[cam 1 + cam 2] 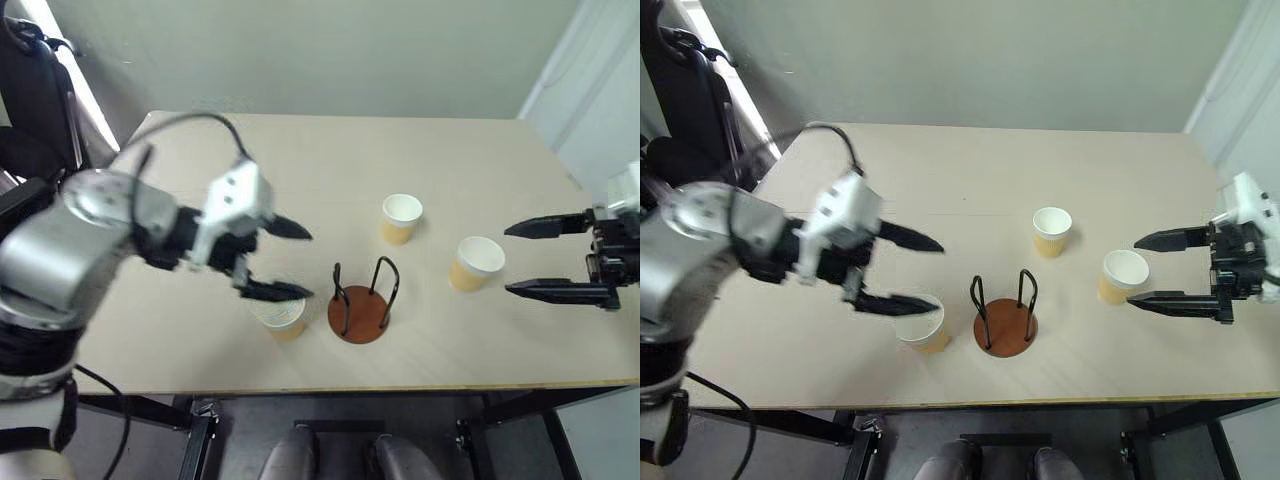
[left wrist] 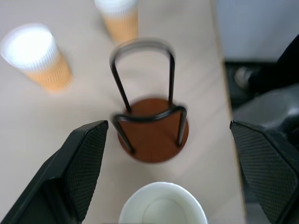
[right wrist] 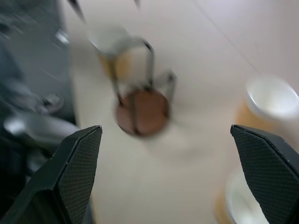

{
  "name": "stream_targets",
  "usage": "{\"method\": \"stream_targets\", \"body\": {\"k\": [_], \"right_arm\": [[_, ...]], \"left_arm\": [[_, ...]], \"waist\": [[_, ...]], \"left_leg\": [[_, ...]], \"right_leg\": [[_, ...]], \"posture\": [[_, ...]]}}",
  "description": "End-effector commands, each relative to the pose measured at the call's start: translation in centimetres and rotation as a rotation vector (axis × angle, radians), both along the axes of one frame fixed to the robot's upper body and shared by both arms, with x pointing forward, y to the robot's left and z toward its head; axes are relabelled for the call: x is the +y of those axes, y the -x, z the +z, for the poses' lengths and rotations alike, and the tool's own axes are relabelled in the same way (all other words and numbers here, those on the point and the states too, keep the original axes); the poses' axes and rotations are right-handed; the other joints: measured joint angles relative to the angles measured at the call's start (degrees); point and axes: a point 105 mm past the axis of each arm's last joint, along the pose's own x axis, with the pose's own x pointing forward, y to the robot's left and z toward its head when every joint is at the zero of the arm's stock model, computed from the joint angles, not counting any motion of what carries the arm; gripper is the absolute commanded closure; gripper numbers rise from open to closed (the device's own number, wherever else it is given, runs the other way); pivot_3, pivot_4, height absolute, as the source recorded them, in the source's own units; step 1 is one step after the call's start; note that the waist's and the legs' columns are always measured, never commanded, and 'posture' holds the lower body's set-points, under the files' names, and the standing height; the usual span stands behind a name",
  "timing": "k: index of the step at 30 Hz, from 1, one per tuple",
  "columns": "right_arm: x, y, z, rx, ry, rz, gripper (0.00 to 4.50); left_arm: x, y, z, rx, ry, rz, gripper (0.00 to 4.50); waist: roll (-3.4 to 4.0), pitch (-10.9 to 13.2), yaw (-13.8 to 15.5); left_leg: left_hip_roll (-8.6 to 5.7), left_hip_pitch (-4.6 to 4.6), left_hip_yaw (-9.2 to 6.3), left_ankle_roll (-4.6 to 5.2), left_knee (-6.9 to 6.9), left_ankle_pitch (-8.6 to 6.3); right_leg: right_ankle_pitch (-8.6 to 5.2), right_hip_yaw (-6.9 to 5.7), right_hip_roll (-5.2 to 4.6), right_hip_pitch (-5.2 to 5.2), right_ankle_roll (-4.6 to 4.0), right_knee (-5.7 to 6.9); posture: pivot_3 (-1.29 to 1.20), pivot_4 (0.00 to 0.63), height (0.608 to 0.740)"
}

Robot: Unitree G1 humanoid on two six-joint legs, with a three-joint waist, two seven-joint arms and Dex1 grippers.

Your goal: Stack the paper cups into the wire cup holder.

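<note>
The wire cup holder (image 1: 360, 310), a reddish-brown disc with two black wire loops, stands near the table's front edge with nothing inside it. One paper cup (image 1: 280, 315) stands upright just left of it. My left gripper (image 1: 305, 264) hovers open above that cup, holding nothing. A second paper cup (image 1: 400, 218) stands behind the holder to the right, and a third (image 1: 476, 263) further right. My right gripper (image 1: 508, 260) is open and empty, just right of the third cup. In the left wrist view the near cup (image 2: 162, 205) sits in front of the holder (image 2: 152, 135).
The light wooden table (image 1: 300, 160) reaches back to a pale wall. A black chair (image 1: 35, 90) stands off the table's far left corner. The front edge (image 1: 400, 385) runs close in front of the holder.
</note>
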Motion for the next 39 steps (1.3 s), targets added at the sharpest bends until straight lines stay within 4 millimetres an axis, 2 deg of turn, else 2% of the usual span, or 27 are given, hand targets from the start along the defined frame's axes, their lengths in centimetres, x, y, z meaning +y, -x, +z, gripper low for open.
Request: {"method": "stream_targets", "body": {"k": [1,2,4,8,11,17,19,22,25,31,34,35,39], "right_arm": [[-0.9,-2.3,-1.9,-0.033,0.135,-0.104,0.00],[-1.1,-2.9,-2.6,-0.027,0.165,-0.126,0.00],[-1.3,-3.4,-3.4,-0.016,0.201,-0.124,0.00],[-1.3,-4.6,-4.7,-0.009,0.242,-0.125,0.00],[-1.0,-5.6,-5.3,-0.016,0.245,-0.123,0.00],[-0.7,-5.9,-6.7,0.021,0.289,-0.083,0.00],[-1.1,-6.0,-7.6,0.030,0.357,-0.076,0.00],[-0.2,-6.4,-7.8,0.023,0.357,-0.050,0.00],[0.2,-6.9,-7.9,0.001,0.367,-0.042,0.96],[0.2,-7.8,-7.7,-0.055,0.387,-0.040,3.19],[0.6,-7.7,-7.2,-0.051,0.362,-0.020,4.33],[1.0,-7.1,-6.7,-0.024,0.325,0.003,4.45],[1.4,-5.8,-4.3,-0.026,0.259,0.053,4.45]], "left_arm": [[3.7,-1.0,2.3,-0.077,0.042,0.124,0.02],[5.0,-1.3,2.2,-0.078,0.045,0.171,0.02],[6.0,-1.0,1.6,-0.066,0.040,0.190,0.02],[4.9,0.7,1.6,-0.043,0.111,0.099,0.02],[4.9,1.4,1.6,-0.044,0.133,0.090,0.02],[5.0,2.1,1.3,-0.045,0.130,0.106,0.02],[5.0,2.3,1.5,-0.050,0.131,0.109,0.02],[5.0,2.3,1.5,-0.056,0.127,0.124,0.02],[5.1,2.4,1.5,-0.059,0.126,0.136,0.00],[5.3,2.3,1.5,-0.062,0.123,0.151,0.00],[5.3,2.1,1.4,-0.064,0.124,0.153,0.00],[5.4,1.9,1.3,-0.067,0.118,0.163,0.00],[6.2,1.6,1.4,-0.075,0.106,0.192,0.00]], "waist": [[0.03,-0.01,-0.14],[0.04,-0.01,-0.36],[0.05,-0.01,-0.66],[0.05,-0.01,-0.65],[0.02,-0.02,-0.62],[0.03,-0.01,-0.65],[0.02,-0.01,-0.68],[0.02,-0.01,-0.77],[0.03,-0.01,-0.88],[0.03,-0.01,-0.83],[0.03,-0.01,-0.86],[0.03,-0.01,-0.85],[0.04,-0.01,-0.86]], "left_leg": [[0.00,0.01,0.01,0.02,0.00,-0.02],[0.02,0.02,0.01,0.03,0.00,-0.04],[0.03,0.05,0.01,0.01,-0.01,-0.09],[0.04,-0.21,0.01,0.02,0.02,-0.10],[0.04,-0.37,0.01,0.05,0.08,-0.11],[0.10,-0.36,0.01,0.04,0.02,-0.10],[0.10,-0.35,0.02,0.03,0.03,-0.10],[0.11,-0.32,0.02,0.01,0.04,-0.08],[0.12,-0.24,0.03,-0.03,0.03,-0.05],[0.13,-0.22,0.03,-0.04,0.03,-0.03],[0.13,-0.23,0.03,-0.05,0.01,-0.02],[0.13,-0.23,0.03,-0.05,0.01,-0.02],[0.13,-0.26,0.05,-0.08,-0.05,-0.02]], "right_leg": [[0.00,0.00,0.00,0.00,0.00,0.01],[0.04,0.00,0.00,-0.02,-0.04,0.01],[0.07,0.00,0.00,-0.07,-0.09,0.03],[0.10,-0.01,0.00,-0.28,-0.06,0.03],[0.16,-0.03,0.00,-0.37,-0.05,0.02],[0.18,-0.10,0.00,-0.39,-0.10,0.05],[0.21,-0.10,0.00,-0.40,-0.15,0.05],[0.26,-0.10,0.00,-0.39,-0.23,0.05],[0.29,-0.10,0.00,-0.39,-0.29,0.08],[0.31,-0.11,0.01,-0.39,-0.33,0.11],[0.32,-0.11,0.01,-0.42,-0.38,0.12],[0.32,-0.11,0.01,-0.43,-0.39,0.12],[0.27,-0.11,0.01,-0.46,-0.46,0.12]], "posture": [[0.00,0.150,0.740],[0.00,0.150,0.740],[0.00,0.150,0.740],[0.00,0.150,0.740],[0.00,0.150,0.740],[0.00,0.150,0.740],[0.00,0.150,0.740],[0.00,0.150,0.740],[0.00,0.150,0.740],[0.00,0.150,0.740],[0.00,0.150,0.740],[0.00,0.150,0.740],[0.00,0.150,0.740]]}}
